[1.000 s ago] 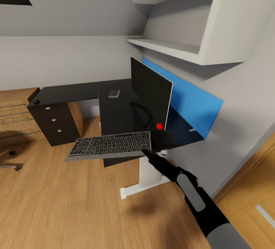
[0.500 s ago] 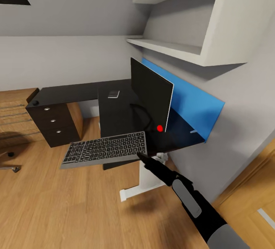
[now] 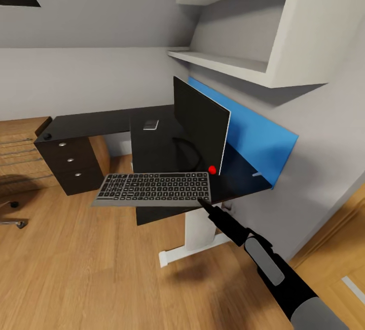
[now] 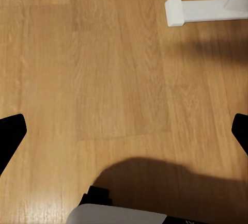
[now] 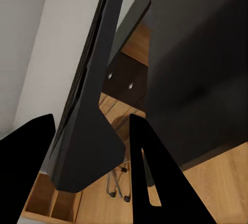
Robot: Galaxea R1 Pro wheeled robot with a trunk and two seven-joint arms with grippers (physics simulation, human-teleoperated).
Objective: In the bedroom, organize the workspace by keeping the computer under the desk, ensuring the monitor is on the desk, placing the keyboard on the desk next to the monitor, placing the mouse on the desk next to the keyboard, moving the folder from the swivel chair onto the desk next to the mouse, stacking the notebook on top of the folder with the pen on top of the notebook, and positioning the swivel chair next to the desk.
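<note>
One keyboard (image 3: 154,188), one monitor (image 3: 199,122), perhaps three drawers (image 3: 68,158).

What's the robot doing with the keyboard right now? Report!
Right gripper shut on keyboard, held at the desk's front edge. Left gripper open over floor. Monitor just behind; nothing blocking.

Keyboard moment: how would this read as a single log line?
right gripper: shut on keyboard corner | keyboard: in air at desk front edge, before monitor | left gripper: open over floor

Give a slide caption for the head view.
Right gripper holds the keyboard by one corner at the desk's front edge, before the monitor.
</note>
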